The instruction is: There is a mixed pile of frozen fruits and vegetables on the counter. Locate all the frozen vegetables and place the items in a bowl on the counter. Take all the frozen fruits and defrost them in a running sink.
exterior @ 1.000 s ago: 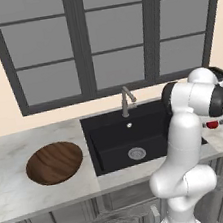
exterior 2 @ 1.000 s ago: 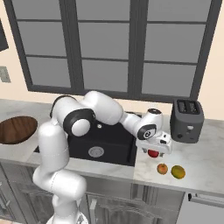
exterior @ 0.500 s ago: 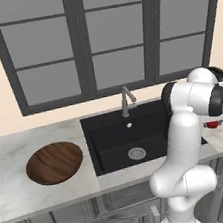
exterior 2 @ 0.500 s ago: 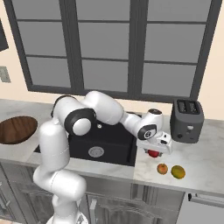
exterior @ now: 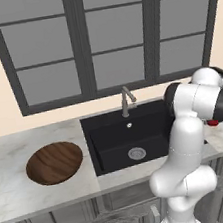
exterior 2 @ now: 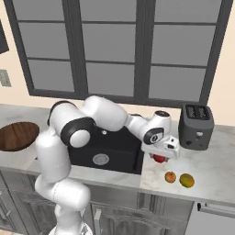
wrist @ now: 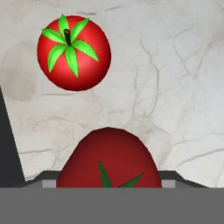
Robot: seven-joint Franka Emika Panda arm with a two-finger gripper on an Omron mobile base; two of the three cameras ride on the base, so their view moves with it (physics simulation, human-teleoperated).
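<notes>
Held piece: a dark red, lumpy vegetable (wrist: pixel 109 157) is seen at the bottom of the hand view, domed, with green leaf points at its lower middle; in the right base view a red patch (exterior 2: pixel 159 159) is seen under the hand.
Fingers: the gripper (exterior 2: pixel 161 155) is lowered over the red piece just right of the sink; the grey pads (wrist: pixel 49 183) are seen flush against both sides of the piece, so the jaws are partly closed and the piece is clamped between them.
Tomato: a smooth, round, bright red tomato (wrist: pixel 73 52) is shown on the tabletop (wrist: pixel 175 87), apart from the held piece, toward the upper left of the hand view.
Tomato direction: its dark stem and green star of leaves are turned up toward the camera; no long axis can be made out on so round a shape.
Held piece axis: it cannot be told, as its lower part is cut off.
Fruits: an orange ball (exterior 2: pixel 170 176) and a yellow-green ball (exterior 2: pixel 186 180) are seen side by side near the tabletop's front edge, right of the gripper.
Sink: the black basin (exterior: pixel 118 143) is set in the tabletop, with a faucet (exterior: pixel 126 100) behind it.
Bowl: the dark wooden bowl (exterior: pixel 54 163) is seen left of the sink.
Toaster: a dark toaster (exterior 2: pixel 196 126) is placed by the wall.
</notes>
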